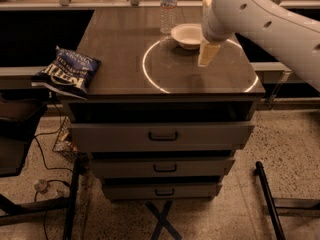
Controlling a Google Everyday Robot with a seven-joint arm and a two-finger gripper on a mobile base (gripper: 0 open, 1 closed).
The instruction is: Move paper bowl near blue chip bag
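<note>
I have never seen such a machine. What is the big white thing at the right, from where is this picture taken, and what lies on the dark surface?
The big white thing is a robot's arm. At its end is the gripper, the grasping part, low over the top just right of the paper bowl. It appears to hold nothing. The one camera looks down on the drawer cabinet from its front. A water bottle stands behind the bowl. The blue chip bag lies at the left edge, partly overhanging.
</note>
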